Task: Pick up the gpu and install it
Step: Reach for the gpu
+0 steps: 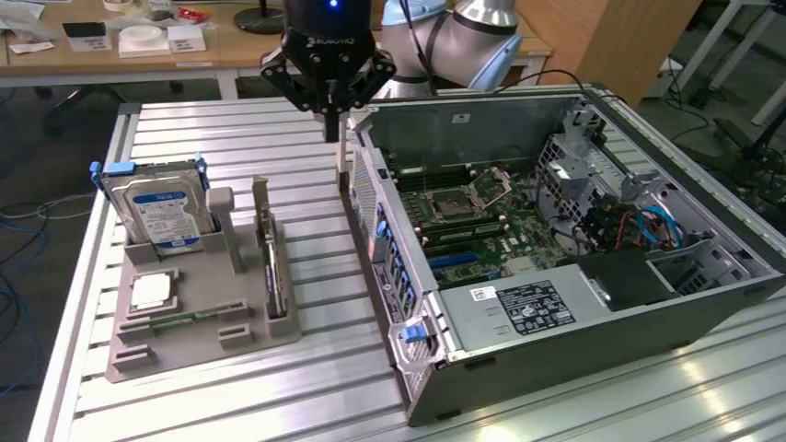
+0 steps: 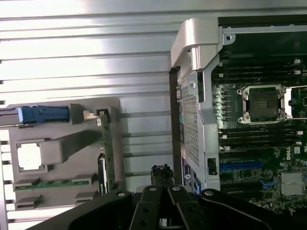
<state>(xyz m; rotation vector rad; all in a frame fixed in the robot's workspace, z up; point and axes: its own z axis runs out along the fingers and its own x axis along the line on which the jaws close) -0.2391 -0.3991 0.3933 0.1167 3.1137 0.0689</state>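
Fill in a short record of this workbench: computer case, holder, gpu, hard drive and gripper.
computer case: open, motherboard showing
holder: grey, on the slatted table
gpu: on edge in holder, not yet picked up
hard drive: upright in holder
gripper: shut, holding nothing, above table between holder and computer case

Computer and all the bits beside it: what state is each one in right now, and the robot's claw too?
Claw: shut, holding nothing, up above the table beside the case.
Gpu: standing on edge in the grey tray, not picked up.
Hard drive: standing upright in the tray.
Memory stick: lying flat in the tray.
Computer case: lying on its side, side open.
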